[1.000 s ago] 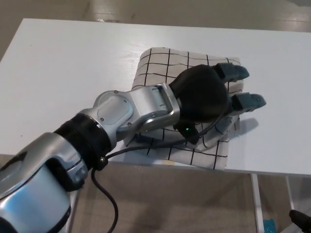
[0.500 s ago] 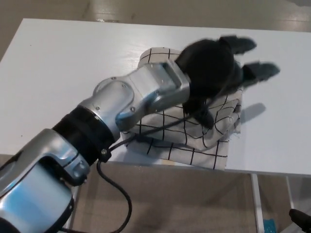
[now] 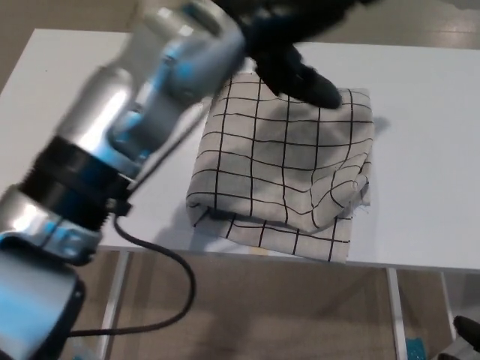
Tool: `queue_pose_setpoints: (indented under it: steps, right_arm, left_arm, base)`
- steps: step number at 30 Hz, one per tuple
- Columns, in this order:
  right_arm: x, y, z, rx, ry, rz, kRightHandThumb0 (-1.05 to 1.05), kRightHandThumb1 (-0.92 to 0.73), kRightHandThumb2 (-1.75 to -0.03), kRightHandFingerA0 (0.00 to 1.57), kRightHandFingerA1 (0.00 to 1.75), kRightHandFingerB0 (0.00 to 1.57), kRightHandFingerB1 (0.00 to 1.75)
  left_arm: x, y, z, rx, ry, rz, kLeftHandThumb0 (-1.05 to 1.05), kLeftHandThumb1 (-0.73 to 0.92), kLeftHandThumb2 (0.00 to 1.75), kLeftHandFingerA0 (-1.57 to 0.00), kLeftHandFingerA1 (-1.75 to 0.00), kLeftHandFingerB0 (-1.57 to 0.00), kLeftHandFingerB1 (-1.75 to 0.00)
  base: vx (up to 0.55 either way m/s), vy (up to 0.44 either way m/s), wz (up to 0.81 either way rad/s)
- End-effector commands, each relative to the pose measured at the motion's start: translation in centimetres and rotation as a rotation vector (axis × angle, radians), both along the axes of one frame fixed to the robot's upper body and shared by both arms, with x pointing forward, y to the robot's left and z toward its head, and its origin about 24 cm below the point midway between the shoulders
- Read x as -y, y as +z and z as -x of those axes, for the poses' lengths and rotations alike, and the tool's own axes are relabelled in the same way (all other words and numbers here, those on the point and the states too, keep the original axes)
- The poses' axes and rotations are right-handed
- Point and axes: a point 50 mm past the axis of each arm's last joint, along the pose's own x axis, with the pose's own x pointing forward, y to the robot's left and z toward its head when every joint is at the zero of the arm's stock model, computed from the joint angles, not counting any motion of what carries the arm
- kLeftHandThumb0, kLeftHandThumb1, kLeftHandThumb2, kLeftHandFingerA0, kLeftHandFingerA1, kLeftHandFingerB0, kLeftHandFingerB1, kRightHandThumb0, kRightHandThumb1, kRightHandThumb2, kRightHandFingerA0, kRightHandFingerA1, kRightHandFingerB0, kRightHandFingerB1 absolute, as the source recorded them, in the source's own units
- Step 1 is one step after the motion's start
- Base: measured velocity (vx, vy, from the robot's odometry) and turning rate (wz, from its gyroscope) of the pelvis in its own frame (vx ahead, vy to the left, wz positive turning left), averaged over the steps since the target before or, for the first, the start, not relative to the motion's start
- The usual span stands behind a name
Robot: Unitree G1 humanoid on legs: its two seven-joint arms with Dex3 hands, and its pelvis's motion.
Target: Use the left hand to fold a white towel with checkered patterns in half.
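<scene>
The white towel with a black checkered pattern [image 3: 285, 172] lies folded on the white table [image 3: 97, 112], near the front edge, its right side rumpled. My left hand [image 3: 289, 41] is lifted above the towel's far edge, blurred by motion and partly cut off by the top of the picture. It is open and holds nothing; one dark finger [image 3: 315, 86] hangs over the towel's far part. My silver left forearm [image 3: 142, 97] crosses the table from the lower left. My right hand shows partly at the bottom right corner.
The table's front edge runs just below the towel, with tan floor beyond it. A black cable [image 3: 161, 259] hangs from my left arm below the table edge.
My left hand has risen off the towel and swung up and back toward the far side of the table. The towel stays folded on the table, now uncovered.
</scene>
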Motion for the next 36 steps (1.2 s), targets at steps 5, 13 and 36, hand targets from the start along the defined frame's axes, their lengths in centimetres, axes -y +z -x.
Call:
queue_pose_setpoints:
  steps: [5,13,36]
  right_arm:
    - [4.4,4.6,0.4,0.12,-0.24,0.001,-0.26,-0.54,-0.56,0.53,0.58,0.54,0.49]
    - [5.2,5.6,-0.1,0.17,-0.24,0.037,-0.28,-0.53,-0.56,0.51,0.58,0.51,0.47]
    - [4.8,5.2,0.3,0.167,-0.224,0.028,-0.26,-0.55,-0.56,0.45,0.54,0.42,0.46]
  left_arm:
    - [-15.2,2.7,11.3,-0.379,-0.338,0.45,-0.36,0.25,0.87,0.0,-0.48,0.0,-0.47]
    - [-20.2,-2.4,15.7,-0.646,-0.404,0.655,-0.55,0.43,0.69,-0.18,-0.37,-0.26,-0.39]
    - [-26.7,-12.1,20.1,-1.546,-0.355,0.614,-0.5,0.39,0.63,-0.17,-0.36,-0.28,-0.37]
  base:
    - [0.0,0.0,0.0]
    - [0.0,0.0,0.0]
    - [0.0,0.0,0.0]
